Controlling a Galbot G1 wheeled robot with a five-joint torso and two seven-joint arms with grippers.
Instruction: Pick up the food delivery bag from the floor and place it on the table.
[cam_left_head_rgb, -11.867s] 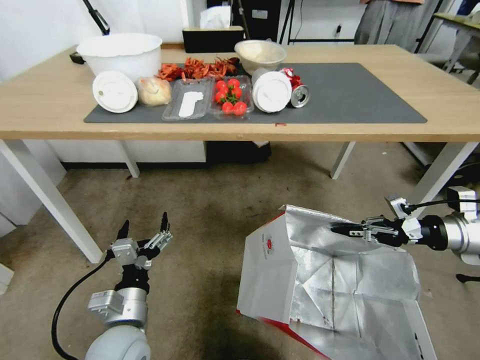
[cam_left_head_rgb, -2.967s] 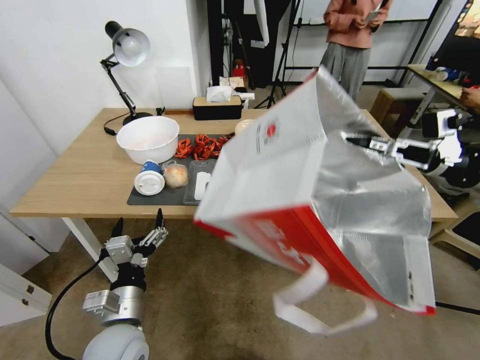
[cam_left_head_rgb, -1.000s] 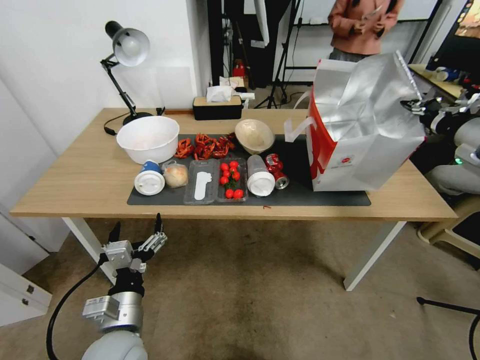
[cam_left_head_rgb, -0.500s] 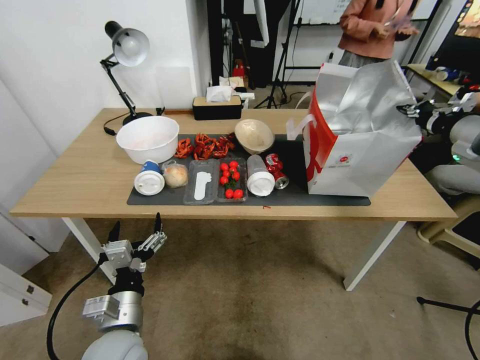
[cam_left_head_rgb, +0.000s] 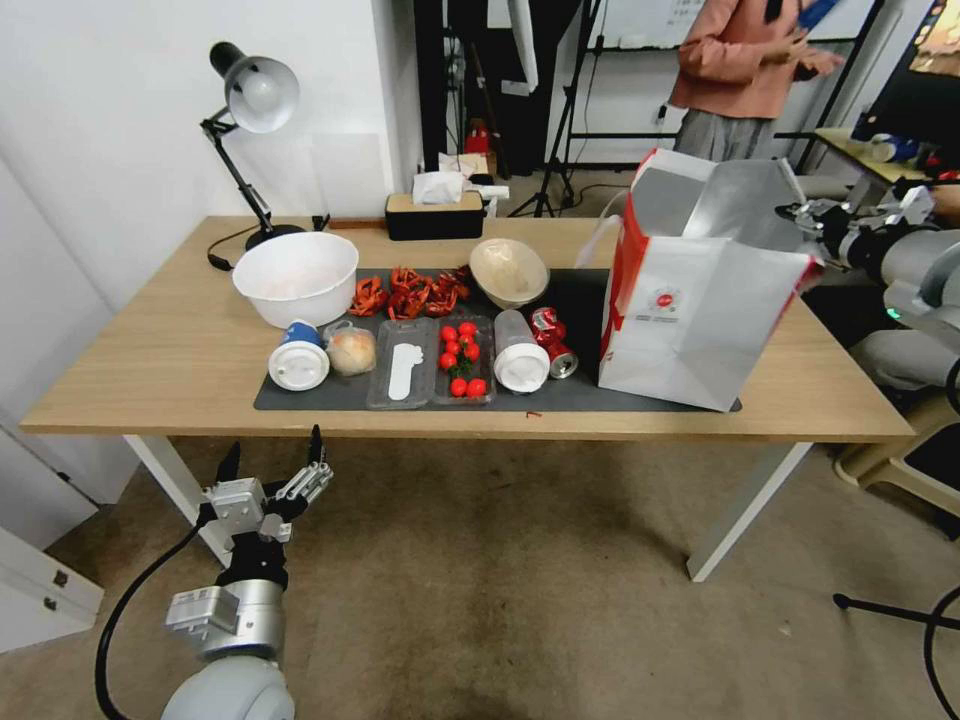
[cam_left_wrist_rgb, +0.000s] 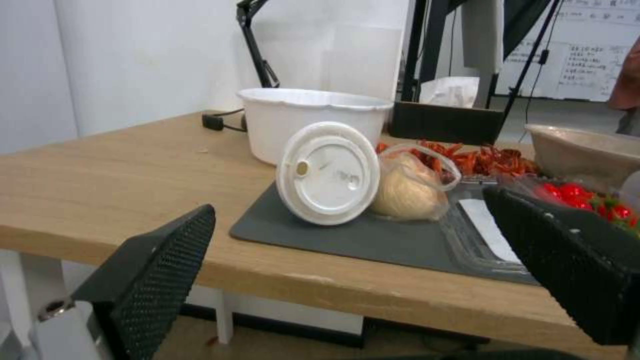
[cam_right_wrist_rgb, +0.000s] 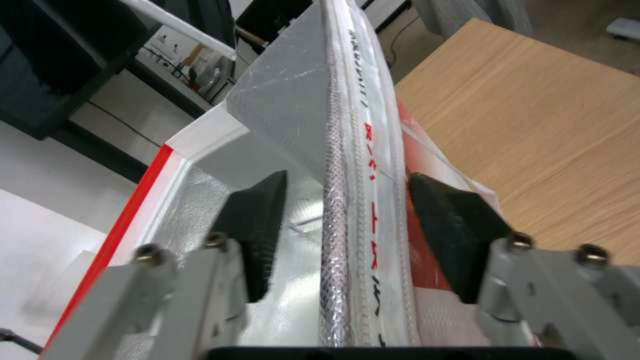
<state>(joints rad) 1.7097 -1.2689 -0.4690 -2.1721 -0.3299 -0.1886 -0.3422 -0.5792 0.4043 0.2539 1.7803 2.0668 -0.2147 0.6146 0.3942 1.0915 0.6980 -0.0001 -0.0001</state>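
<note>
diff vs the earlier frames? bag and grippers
The bag went from the floor up onto the right end of the table, settling upright in the last second. The right gripper, which carried it by the rim, now has its jaws parted either side of that rim. The left gripper stayed low and open in front of the table; the food on the mat hasn't moved.

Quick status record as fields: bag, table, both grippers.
bag: white-and-red foil-lined paper food delivery bag standing upright, its base partly on the dark grey mat
table: light-wood tabletop on white legs
right gripper: open, fingers either side of the bag's top edge
left gripper: open, low in front of the table edge
</note>
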